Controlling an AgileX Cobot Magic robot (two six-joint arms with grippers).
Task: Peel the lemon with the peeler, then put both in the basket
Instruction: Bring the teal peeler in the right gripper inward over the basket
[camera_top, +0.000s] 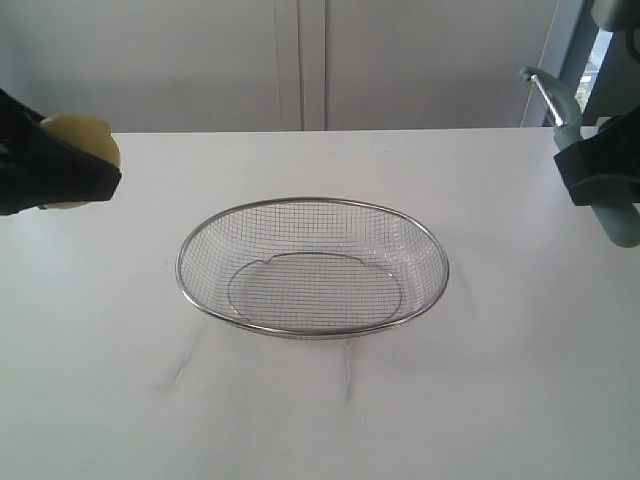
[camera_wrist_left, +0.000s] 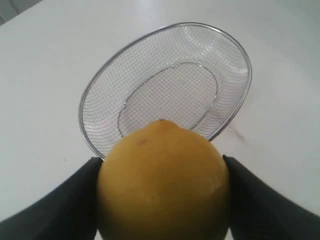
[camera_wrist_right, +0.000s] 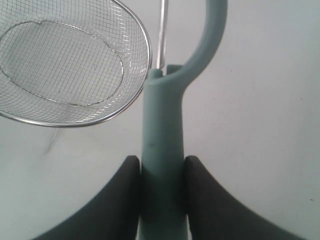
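Note:
The yellow lemon hangs above the table at the far left, with my left gripper shut on it from both sides. At the far right my right gripper is shut on the pale teal handle of the peeler, whose metal blade head points up and toward the back. The silver wire-mesh basket stands between the two grippers in the middle of the table, with nothing in it.
The white table runs to a far edge in front of a pale wall with a vertical seam. Faint grey streaks mark the tabletop in front of the basket.

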